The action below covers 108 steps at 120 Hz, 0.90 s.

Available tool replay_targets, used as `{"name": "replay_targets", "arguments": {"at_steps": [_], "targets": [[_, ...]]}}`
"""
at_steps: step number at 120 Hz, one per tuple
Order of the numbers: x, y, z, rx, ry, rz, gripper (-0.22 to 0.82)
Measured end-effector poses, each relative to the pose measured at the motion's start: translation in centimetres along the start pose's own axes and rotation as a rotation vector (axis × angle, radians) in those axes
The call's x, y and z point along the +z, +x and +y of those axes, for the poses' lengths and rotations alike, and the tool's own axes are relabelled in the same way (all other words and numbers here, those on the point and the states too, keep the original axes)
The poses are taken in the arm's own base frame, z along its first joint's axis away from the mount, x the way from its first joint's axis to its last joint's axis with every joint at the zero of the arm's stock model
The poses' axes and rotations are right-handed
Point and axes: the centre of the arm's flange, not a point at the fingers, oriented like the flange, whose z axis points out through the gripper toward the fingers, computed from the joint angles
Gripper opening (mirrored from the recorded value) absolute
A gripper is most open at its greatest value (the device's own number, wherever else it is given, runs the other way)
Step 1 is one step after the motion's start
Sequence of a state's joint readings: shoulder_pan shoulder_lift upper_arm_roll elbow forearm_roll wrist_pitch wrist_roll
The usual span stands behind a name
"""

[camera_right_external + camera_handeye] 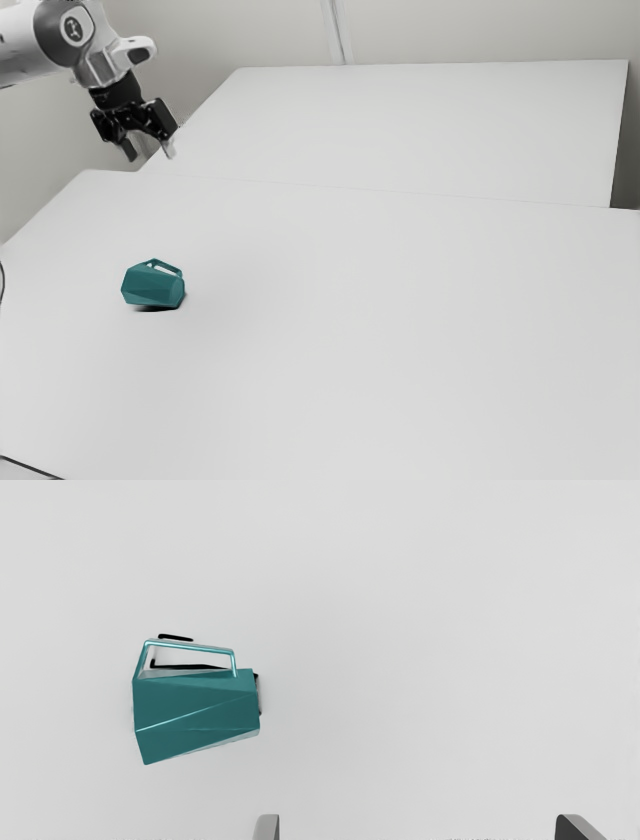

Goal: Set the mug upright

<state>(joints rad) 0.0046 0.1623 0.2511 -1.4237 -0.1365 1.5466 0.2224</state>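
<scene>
My gripper (pixel 149 152) hangs high over the table's far edge, at the exterior view's upper left, well away from the mug. In the wrist view the gripper (pixel 417 827) is open, its two fingertips wide apart with nothing between them. The teal faceted mug (pixel 153 286) lies on its side on the table, its handle toward the upper side in the exterior view. In the wrist view the mug (pixel 197 710) lies beyond one fingertip, off to that finger's side, and its angular handle (pixel 190 646) points away from the fingers.
The white tabletop (pixel 380 330) extends around the mug. Behind it is a second white surface (pixel 420 125), with a pale wall at the back. A thin dark line (pixel 32 468) crosses the exterior view's lower left corner.
</scene>
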Motion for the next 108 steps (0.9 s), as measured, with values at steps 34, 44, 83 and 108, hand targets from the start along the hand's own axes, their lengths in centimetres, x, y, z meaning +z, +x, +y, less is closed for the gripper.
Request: {"name": "replay_targets", "arguments": {"at_steps": [34,44,83,108], "targets": [[1.6,-5.4,-15.6,-0.14,-0.311,0.069,0.6],[3.7,-6.2,-19.2,-0.147,-0.391,0.078,0.6],[16.4,-6.6,-28.5,-0.098,-0.588,0.057,0.6],[21.7,-5.5,-28.3,-0.006,-0.659,0.053,0.6]]}}
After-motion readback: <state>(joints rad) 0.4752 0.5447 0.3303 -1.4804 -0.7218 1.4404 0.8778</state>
